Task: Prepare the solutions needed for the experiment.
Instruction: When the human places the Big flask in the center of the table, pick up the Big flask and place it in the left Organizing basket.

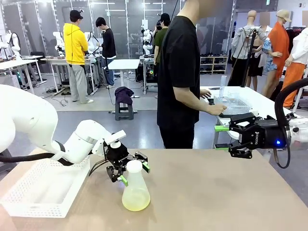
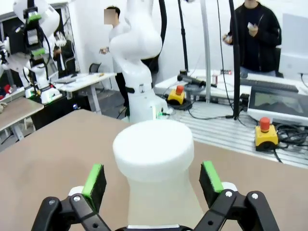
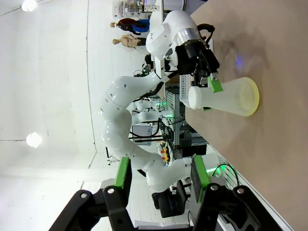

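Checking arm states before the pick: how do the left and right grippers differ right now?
The left gripper sits low with its pads either side of the flask neck, jaws open; the right gripper hangs above the table, far from the flask, holding nothing. Both are black with green pads.

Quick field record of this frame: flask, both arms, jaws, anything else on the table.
flask: conical flask upright on the table, white stopper on
contents: the solutions, shallow pale yellow layer at the bottom
left gripper: jaws open either side of the flask neck, not closed on it
right gripper: raised, jaws open, holding nothing
other: white basket at the table's left
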Available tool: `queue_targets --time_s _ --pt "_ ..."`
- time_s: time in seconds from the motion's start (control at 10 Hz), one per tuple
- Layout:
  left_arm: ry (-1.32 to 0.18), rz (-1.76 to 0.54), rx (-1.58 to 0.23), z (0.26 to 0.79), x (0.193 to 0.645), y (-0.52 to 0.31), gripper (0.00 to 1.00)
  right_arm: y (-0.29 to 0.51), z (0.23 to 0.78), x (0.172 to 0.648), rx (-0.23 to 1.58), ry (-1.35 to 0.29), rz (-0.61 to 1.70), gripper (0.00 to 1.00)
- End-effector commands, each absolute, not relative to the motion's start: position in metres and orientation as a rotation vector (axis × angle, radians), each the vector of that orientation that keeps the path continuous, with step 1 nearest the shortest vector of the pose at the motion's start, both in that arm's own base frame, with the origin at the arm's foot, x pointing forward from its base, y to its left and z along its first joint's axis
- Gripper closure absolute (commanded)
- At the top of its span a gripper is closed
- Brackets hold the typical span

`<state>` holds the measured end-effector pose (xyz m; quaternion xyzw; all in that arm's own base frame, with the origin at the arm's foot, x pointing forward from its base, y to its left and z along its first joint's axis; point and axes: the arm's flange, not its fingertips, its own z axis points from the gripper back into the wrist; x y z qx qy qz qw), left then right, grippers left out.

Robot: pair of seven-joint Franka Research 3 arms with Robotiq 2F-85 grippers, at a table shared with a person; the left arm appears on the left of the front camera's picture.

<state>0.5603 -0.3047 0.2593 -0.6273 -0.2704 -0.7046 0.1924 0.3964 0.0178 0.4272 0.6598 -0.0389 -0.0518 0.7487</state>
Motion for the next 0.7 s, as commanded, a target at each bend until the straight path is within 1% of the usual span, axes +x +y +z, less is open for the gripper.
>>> queue_targets --time_s 0.0,0.1,0.3,0.5,0.6 --pt "-0.728 -1.921 -1.82 0.262 0.568 -0.314 0.0 0.019 0.428 0.397 1.448 -0.093 -0.117 0.37" --pt "-0.702 -1.89 -1.869 0.263 0.565 -0.315 0.0 0.019 0.428 0.397 1.448 -0.093 -0.117 0.37" --pt "-0.62 -1.869 -1.864 0.26 0.558 -0.319 0.0 0.019 0.428 0.397 1.448 -0.093 -0.117 0.37" --pt "-0.601 -1.871 -1.895 0.258 0.555 -0.319 0.0 0.019 0.428 0.397 1.448 -0.093 -0.117 0.37" --pt "-0.608 -1.867 -1.922 0.257 0.555 -0.318 0.07 0.019 0.428 0.397 1.448 -0.093 -0.117 0.37"
